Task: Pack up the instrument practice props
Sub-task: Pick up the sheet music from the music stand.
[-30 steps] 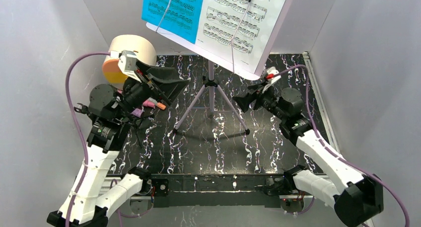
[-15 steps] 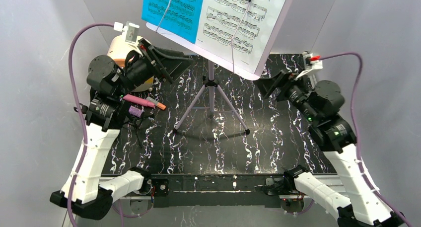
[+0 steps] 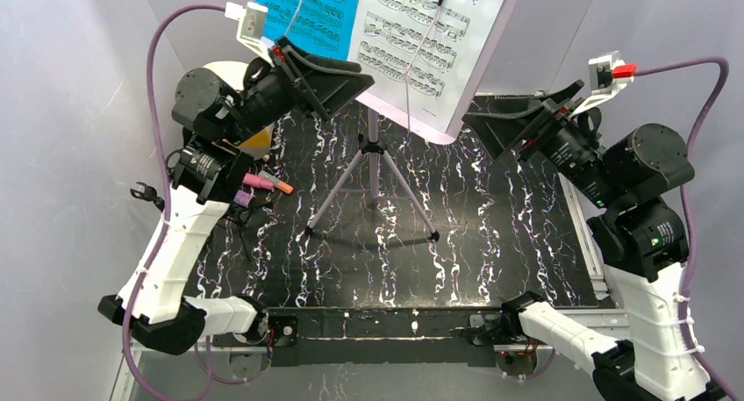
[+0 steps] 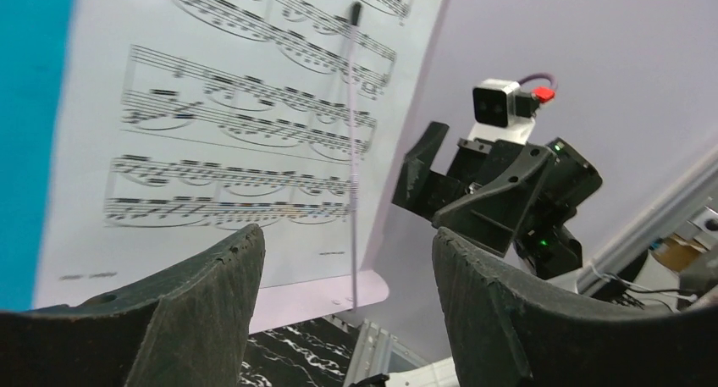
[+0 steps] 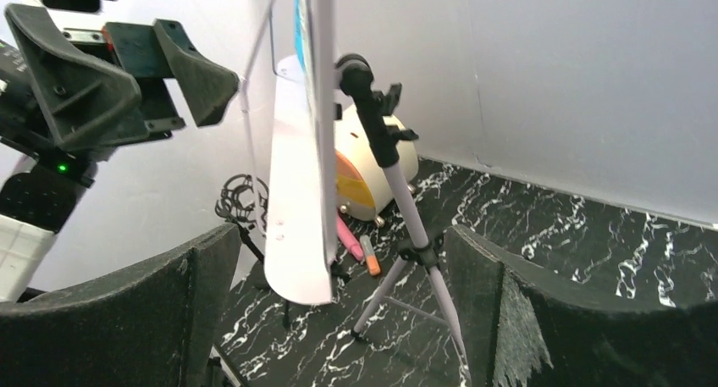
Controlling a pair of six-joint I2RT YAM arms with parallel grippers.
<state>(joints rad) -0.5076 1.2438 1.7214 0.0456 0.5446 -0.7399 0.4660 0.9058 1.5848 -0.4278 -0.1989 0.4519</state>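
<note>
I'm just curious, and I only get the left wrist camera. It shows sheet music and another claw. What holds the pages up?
Observer: A lilac stand on a tripod, which stands on the black marbled table.
Visitor: Is anything else down there?
Observer: Yes, a pink marker lies on the table beside the left arm.
Visitor: And where is the claw that carries my camera?
Observer: The left gripper, jaws open, is up by the stand's lower left edge. I cannot tell whether it touches.
</note>
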